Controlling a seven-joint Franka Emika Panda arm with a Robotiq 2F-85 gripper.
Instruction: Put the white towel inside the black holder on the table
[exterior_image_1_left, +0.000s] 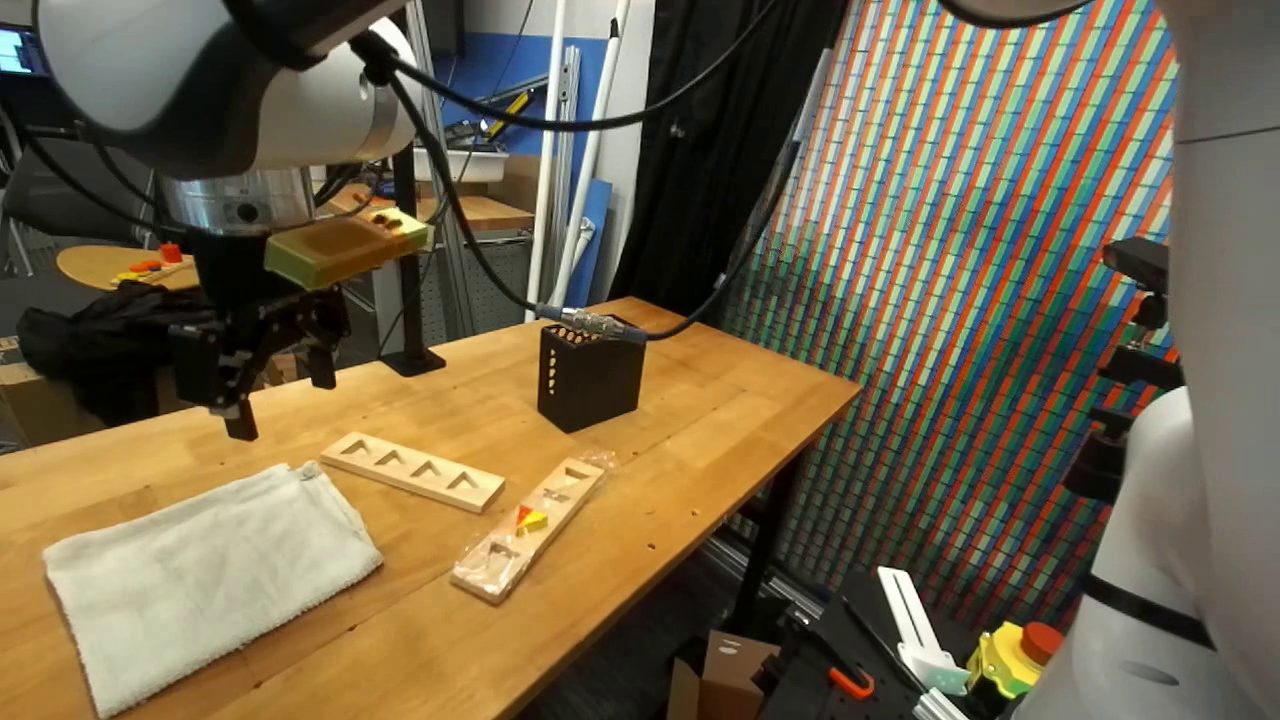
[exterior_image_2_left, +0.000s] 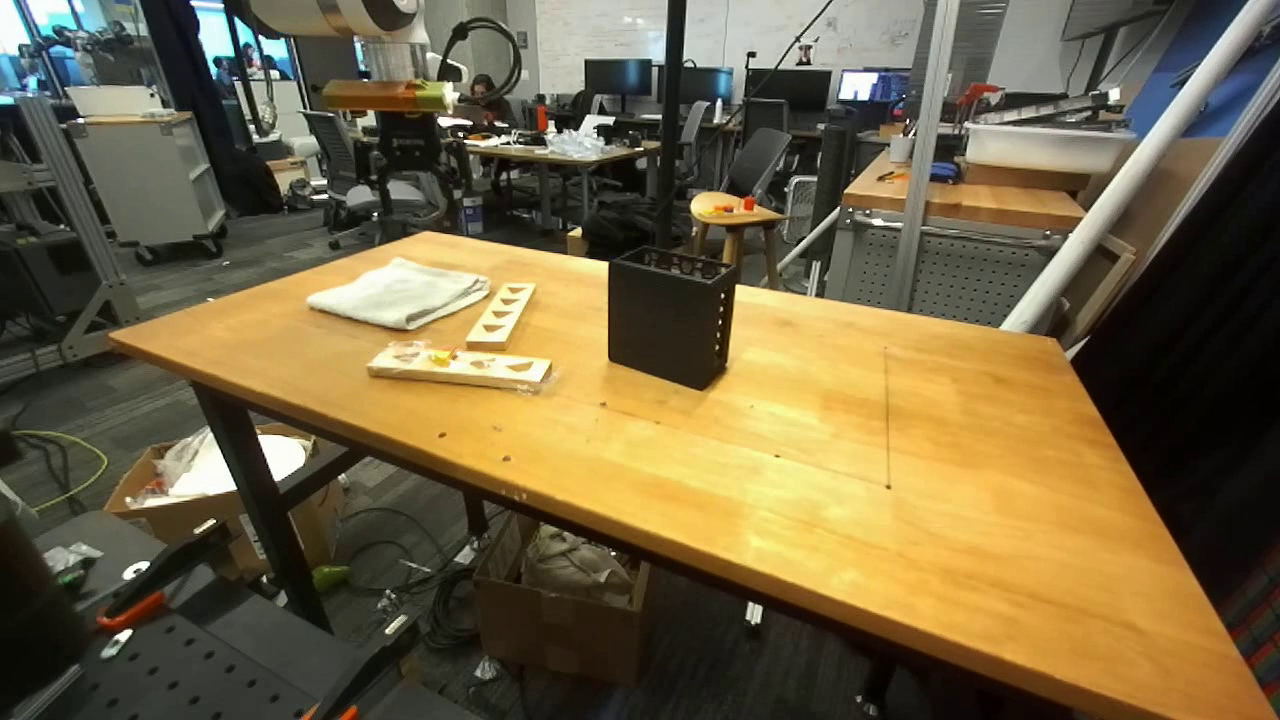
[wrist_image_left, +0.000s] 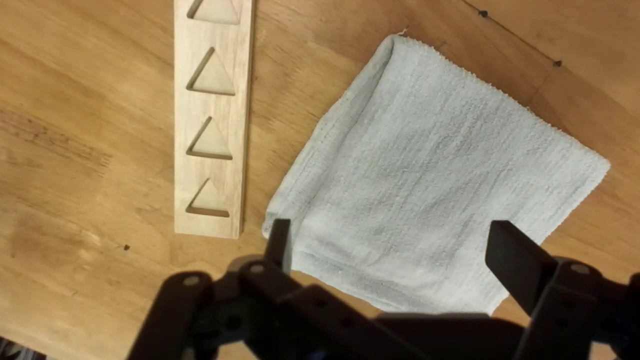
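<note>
- White towel (wrist_image_left: 425, 170) lay on table (exterior_image_2_left: 950, 560), well apart from holder (exterior_image_2_left: 660, 320).
- Gripper (wrist_image_left: 390, 224) hung clear above, spread wide, nothing held.
- Step, IMO, was pre-grasp.
- Next move prob. called for lowering, then pinching an edge w/ enough fold.

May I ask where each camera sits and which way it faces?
Exterior view: raised, nearer the white towel, facing a black curtain; arm, gripper show.
Exterior view: raised, nearer the black holder, facing a whiteboard; arm, gripper show.
Wrist view: on arm, facing down at white towel; fingers show.
Both exterior views share the black holder.
</note>
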